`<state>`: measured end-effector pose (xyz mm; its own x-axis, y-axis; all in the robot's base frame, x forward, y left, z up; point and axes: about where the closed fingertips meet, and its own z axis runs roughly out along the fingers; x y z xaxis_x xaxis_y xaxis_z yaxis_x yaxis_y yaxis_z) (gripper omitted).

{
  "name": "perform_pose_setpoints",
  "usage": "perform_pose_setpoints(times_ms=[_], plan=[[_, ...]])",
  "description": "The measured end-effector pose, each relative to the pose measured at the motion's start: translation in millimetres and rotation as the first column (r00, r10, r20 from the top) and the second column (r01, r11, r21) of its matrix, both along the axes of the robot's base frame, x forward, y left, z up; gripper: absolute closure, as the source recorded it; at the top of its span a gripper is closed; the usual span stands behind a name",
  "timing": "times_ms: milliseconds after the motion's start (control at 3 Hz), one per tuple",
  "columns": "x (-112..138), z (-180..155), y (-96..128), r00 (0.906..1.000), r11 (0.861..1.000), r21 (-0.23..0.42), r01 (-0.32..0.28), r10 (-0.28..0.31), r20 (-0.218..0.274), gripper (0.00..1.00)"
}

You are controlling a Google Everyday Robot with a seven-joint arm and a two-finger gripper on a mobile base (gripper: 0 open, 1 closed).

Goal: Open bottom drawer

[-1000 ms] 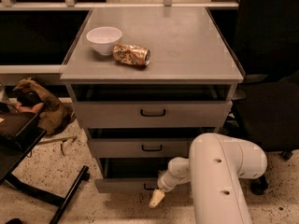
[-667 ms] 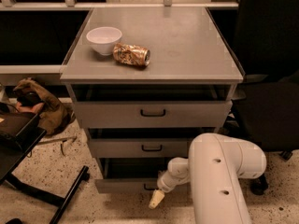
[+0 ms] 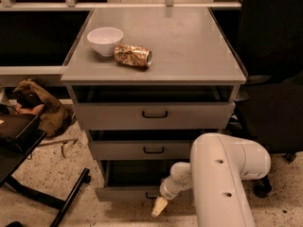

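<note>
The bottom drawer (image 3: pixel 123 194) is the lowest of three grey drawers in a metal cabinet, low in the camera view. A dark gap shows above its front. Its small dark handle (image 3: pixel 150 196) is partly covered by my arm. My gripper (image 3: pixel 158 206) shows as a cream tip pointing down and left, just below and in front of that handle, close to the drawer front. The white arm (image 3: pixel 222 178) comes in from the lower right.
A white bowl (image 3: pixel 105 40) and a crushed can (image 3: pixel 133 56) lie on the cabinet top (image 3: pixel 189 46). Middle drawer (image 3: pixel 142 150) and top drawer (image 3: pixel 154 115) sit above. A black chair (image 3: pixel 272 79) stands right; black frame legs (image 3: pixel 71 197) and a brown bag (image 3: pixel 40 105) left.
</note>
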<state>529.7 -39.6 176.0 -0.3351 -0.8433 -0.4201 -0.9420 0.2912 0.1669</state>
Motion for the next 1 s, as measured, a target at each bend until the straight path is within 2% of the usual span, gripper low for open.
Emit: perform_pose_setpoints(times_ms=[333,667,1000], plan=[[-30,6,-8,0.9977,0.999,-0.003,0.047,-0.047,-0.049,0.00],[-68,10,-11,0.9933,0.998,-0.011,0.067,-0.067,-0.094,0.00],[-68,10,-11,0.9933,0.998,-0.011,0.066,-0.067,-0.094,0.00]])
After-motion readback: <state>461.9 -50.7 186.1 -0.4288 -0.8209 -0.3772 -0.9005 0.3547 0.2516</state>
